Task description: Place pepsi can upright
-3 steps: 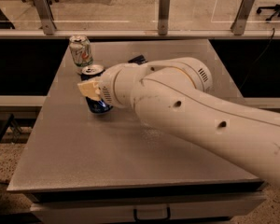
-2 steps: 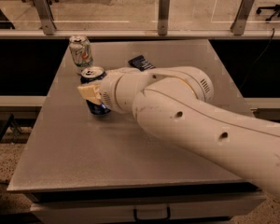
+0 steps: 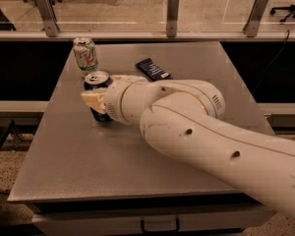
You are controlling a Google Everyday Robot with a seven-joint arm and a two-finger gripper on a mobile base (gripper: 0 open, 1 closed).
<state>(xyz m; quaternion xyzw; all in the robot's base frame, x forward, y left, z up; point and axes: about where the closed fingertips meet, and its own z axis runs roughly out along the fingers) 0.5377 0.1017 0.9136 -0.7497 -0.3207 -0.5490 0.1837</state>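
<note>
Pepsi can (image 3: 97, 79) upright, silver top up, base seemingly down on the table (image 3: 78, 166), over toward the far left part of it. Tucked right inside the hand (image 3: 97, 94), low at can height, reaching in from the right at the end of the big white arm (image 3: 196, 127). Clamped or slack? Cannot tell from this angle. Taken from the side, most likely, to keep the axis vertical and leave the bottom free to meet the surface flat. Looks like the very end of the job: standing as asked, with only whatever remains of letting go, and backing off, left to do, by the look of it.

Now the neighbours. White-and-green can (image 3: 85, 54) just behind, also upright, near the blue one but apart from it. Worth watching: tight back there, so no retreating toward the far edge and no swinging left or rearward without risking a knock. Flat dark blue packet (image 3: 153, 69) farther right at the back, well apart from both cans, just beyond the wrist; harmless for the can, though close to the arm's sweep. Safest exit, judging from here: make sure the fingers are fully open, gently, then straight back to the right along the arm's own line, without dragging the light can over
</note>
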